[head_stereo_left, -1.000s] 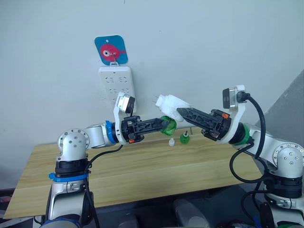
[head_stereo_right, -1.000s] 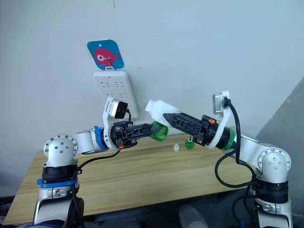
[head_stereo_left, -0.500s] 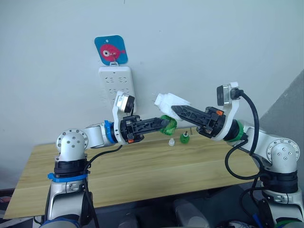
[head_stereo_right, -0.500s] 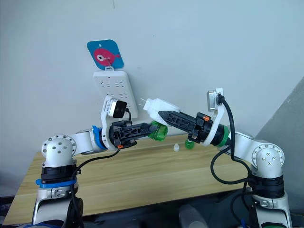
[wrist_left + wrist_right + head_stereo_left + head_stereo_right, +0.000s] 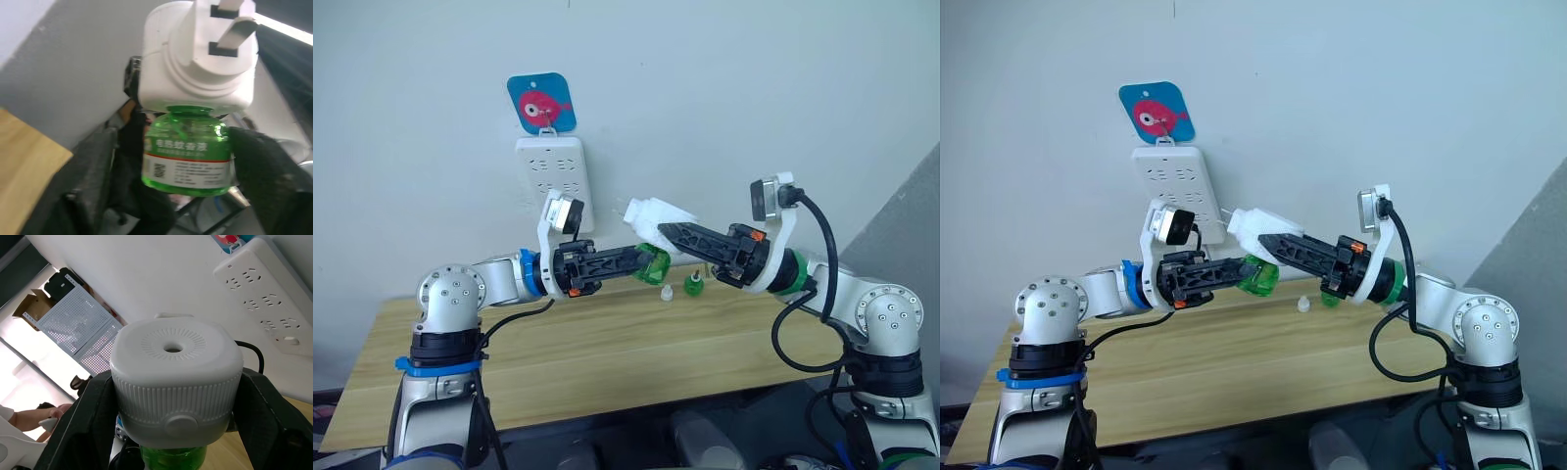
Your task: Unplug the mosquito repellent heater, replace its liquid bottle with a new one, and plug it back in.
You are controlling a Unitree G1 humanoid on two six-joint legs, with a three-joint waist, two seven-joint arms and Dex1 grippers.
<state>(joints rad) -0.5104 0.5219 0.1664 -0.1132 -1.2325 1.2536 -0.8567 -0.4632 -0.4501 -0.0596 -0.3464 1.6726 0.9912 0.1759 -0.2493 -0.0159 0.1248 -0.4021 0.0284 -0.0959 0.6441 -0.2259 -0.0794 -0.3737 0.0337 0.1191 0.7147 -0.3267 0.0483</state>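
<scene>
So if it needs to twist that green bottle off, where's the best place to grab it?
Probably the green bottle's round labelled body, fingers on opposite sides from below, since its neck sits inside the heater. The left gripper's opening fingers are around it about there; the right gripper holds the heater.
</scene>
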